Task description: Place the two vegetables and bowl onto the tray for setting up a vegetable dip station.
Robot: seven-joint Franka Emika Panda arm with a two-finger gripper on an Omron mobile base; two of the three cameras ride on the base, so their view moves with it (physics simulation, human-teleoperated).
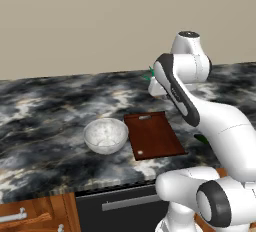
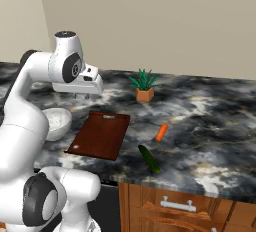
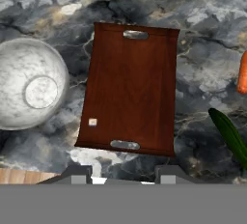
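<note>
The dark reddish-brown tray (image 1: 152,135) (image 2: 100,135) (image 3: 130,88) lies flat on the marble counter with nothing on it. The glassy bowl (image 1: 105,135) (image 2: 56,122) (image 3: 30,83) stands just left of it, touching or nearly touching its edge. To the tray's right lie the two vegetables on the counter: the orange carrot (image 2: 161,132) (image 3: 242,73) and, nearer the front edge, the dark green cucumber (image 2: 148,158) (image 3: 230,133). My gripper (image 2: 80,96) (image 3: 124,175) hangs high above the tray, pointing down, open, with nothing between its fingers.
A spiky green plant in an orange pot (image 2: 144,87) stands behind the tray toward the wall. The counter's front edge (image 2: 165,183) runs just in front of the cucumber, with wooden drawers below.
</note>
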